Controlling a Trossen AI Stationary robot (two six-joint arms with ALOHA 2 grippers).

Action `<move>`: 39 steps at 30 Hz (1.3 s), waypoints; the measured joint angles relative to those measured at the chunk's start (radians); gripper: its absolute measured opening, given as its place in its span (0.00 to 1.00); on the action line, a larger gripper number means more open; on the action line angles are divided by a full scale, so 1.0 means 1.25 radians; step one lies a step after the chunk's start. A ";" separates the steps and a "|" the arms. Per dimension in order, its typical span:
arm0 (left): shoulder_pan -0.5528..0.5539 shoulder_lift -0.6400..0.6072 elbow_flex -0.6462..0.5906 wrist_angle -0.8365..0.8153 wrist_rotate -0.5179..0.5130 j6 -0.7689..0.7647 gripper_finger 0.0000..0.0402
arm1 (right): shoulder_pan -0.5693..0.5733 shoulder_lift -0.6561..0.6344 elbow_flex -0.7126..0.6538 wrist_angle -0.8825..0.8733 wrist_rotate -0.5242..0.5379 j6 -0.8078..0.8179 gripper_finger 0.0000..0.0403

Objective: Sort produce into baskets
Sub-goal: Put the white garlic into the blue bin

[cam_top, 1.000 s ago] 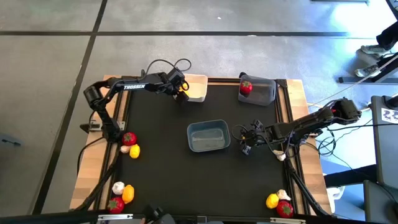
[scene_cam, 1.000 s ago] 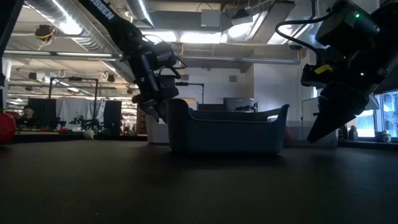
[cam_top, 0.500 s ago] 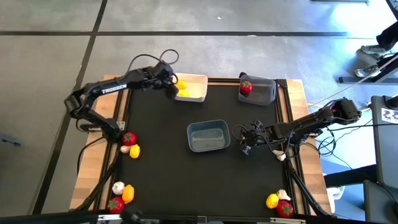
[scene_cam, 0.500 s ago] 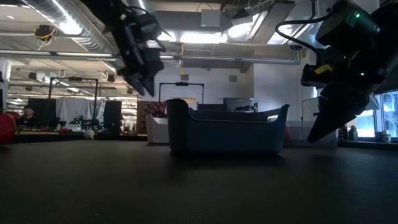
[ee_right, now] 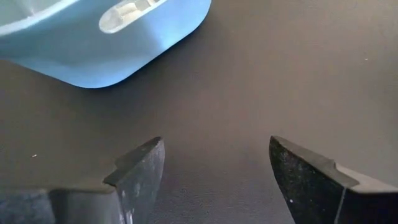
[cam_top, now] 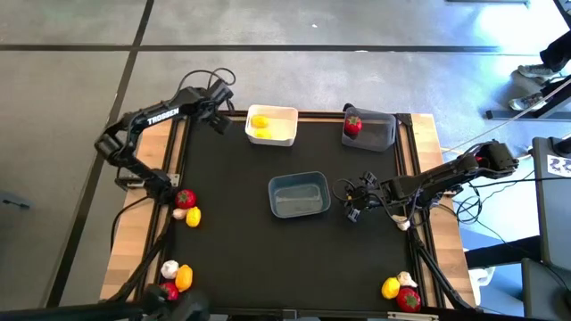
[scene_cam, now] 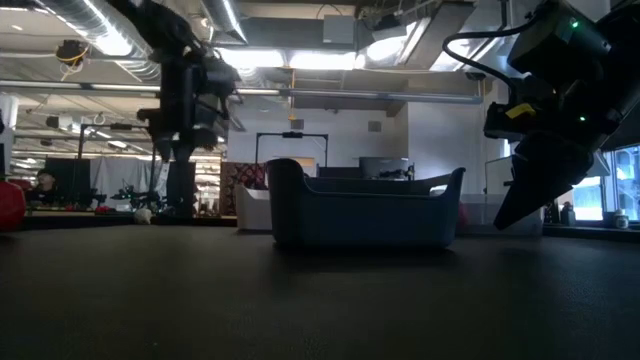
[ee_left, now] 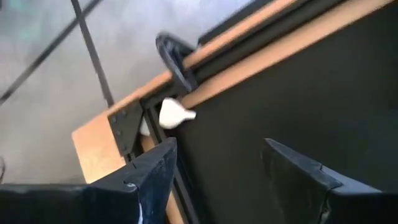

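From above, the red tomato-like piece (cam_top: 168,291) at the worktop's near left corner is partly hidden behind a dark robot arm. The blue-grey plastic basket (ee_right: 99,37) is cut off by the right wrist picture's edge. Level across, a red blob (scene_cam: 8,205) at far left is cropped and too dim to identify.

Matt black table mat (cam_top: 241,241) – pale wooden edging (cam_top: 120,254) – smooth plastic blue-grey basket (ee_right: 93,43).

Overhead looks straight down; low looks level across table; both share blue-grey basket (cam_top: 299,195); wrist views close.
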 joint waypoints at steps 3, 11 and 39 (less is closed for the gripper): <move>0.014 0.035 0.000 0.000 0.000 0.009 0.55 | 0.000 0.000 0.000 0.000 0.000 0.000 0.72; 0.035 0.150 0.099 -0.088 -0.050 -0.011 0.51 | 0.000 0.000 0.000 0.000 0.001 -0.002 0.72; 0.139 0.390 0.202 -0.135 -0.066 0.040 0.68 | 0.000 0.000 0.000 -0.001 0.015 -0.003 0.72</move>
